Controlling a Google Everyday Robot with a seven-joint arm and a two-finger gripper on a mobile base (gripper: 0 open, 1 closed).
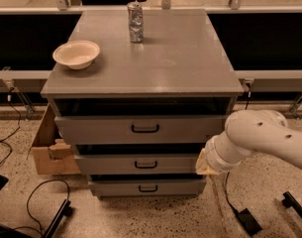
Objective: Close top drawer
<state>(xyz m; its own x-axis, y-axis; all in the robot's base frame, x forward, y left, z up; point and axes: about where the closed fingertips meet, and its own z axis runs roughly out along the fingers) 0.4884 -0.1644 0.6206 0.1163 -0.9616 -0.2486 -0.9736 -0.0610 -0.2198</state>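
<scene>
The top drawer [101,129] is the uppermost, widest drawer of the grey cabinet [155,58]. It stands a little way out, with a dark gap between its flat grey front and the cabinet top. Its small black handle [145,128] is in the middle of the front. My white arm [269,138] reaches in from the right. The gripper [206,162] is at the arm's end, low beside the cabinet's right front corner, level with the middle drawer [135,164] and below the top drawer's right end.
A cream bowl [76,54] and a crumpled silver can [135,22] stand on the cabinet top. The bottom drawer [145,187] also stands slightly out. A cardboard box [46,150] sits left of the cabinet. Cables [41,202] and black stands lie on the speckled floor.
</scene>
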